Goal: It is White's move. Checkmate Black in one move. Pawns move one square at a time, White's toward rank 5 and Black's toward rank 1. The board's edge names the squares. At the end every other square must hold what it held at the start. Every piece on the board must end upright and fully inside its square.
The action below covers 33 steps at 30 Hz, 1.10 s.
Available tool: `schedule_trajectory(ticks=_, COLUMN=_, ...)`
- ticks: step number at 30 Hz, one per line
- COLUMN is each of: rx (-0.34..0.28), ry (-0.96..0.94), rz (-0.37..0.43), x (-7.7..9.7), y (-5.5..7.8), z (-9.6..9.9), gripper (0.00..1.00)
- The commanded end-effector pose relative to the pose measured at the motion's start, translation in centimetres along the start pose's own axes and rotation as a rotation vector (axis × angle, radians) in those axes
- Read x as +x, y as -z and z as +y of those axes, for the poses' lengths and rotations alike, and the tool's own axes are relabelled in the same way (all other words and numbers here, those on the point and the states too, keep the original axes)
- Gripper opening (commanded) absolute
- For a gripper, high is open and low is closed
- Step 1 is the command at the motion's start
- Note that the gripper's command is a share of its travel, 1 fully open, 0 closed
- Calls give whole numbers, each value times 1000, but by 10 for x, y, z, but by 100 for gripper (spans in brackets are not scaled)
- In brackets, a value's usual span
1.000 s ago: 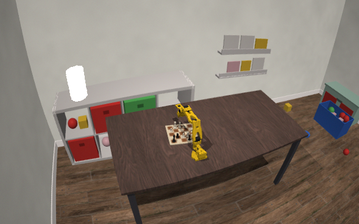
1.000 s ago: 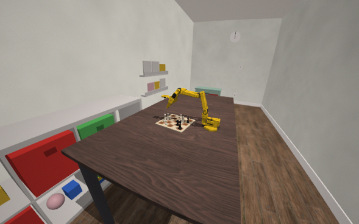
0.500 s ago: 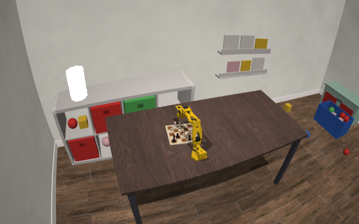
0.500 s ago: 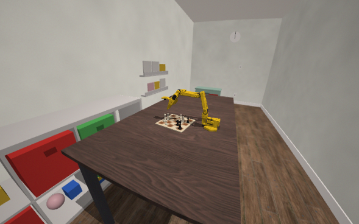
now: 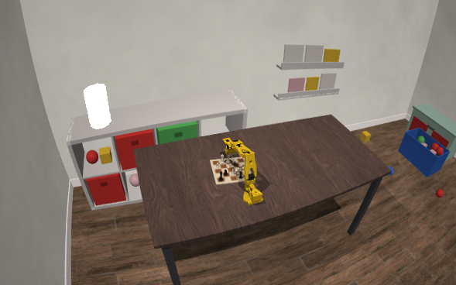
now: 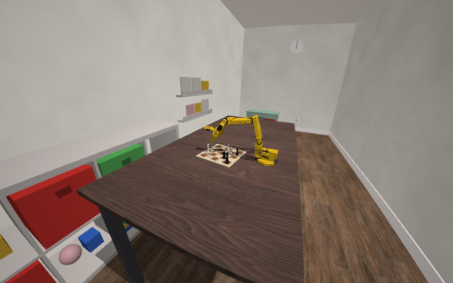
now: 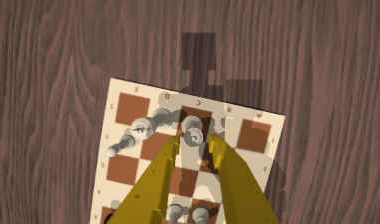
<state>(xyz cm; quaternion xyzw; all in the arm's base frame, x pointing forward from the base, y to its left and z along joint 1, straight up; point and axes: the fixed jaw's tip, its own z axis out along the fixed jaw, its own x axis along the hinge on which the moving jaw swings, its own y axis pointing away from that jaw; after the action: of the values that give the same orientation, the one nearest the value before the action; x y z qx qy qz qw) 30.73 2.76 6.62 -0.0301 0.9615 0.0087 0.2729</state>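
Observation:
A small chessboard [image 7: 102, 172] [image 5: 219, 181] [image 6: 202, 155] lies on the dark wooden table [image 5: 303, 155]. My yellow gripper [image 7: 193, 142] [image 5: 228, 150] [image 6: 210, 141] hangs low over the board's rank-1 end. Its fingers stand a little apart on either side of a white piece [image 7: 193, 131] on the C file, with a thin gap on each side. Other white pieces [image 7: 141, 126] stand just to its left. Black pieces [image 5: 226, 172] [image 6: 226, 157] stand at the end of the board nearer my base. At the bottom of the wrist view two more white pieces [image 7: 175, 212] show between the fingers.
The arm's base [image 5: 253, 195] [image 6: 266, 157] stands on the table beside the board. A white shelf unit [image 5: 102, 163] with red and green bins stands behind the table. A blue toy bin [image 5: 421, 155] is at the far right on the floor.

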Motion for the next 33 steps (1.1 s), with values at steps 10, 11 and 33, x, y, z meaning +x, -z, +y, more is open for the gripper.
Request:
schedule_trajectory(ticks=10, rx=-4, ry=2, rz=-3, x=14, y=-22, z=2, gripper=12)
schedule_trajectory(ticks=11, rx=-4, ry=2, rz=-3, x=14, y=-22, z=2, gripper=12)
schedule_trajectory(ticks=33, rx=-4, ry=2, rz=-3, x=27, y=-34, z=2, gripper=12)
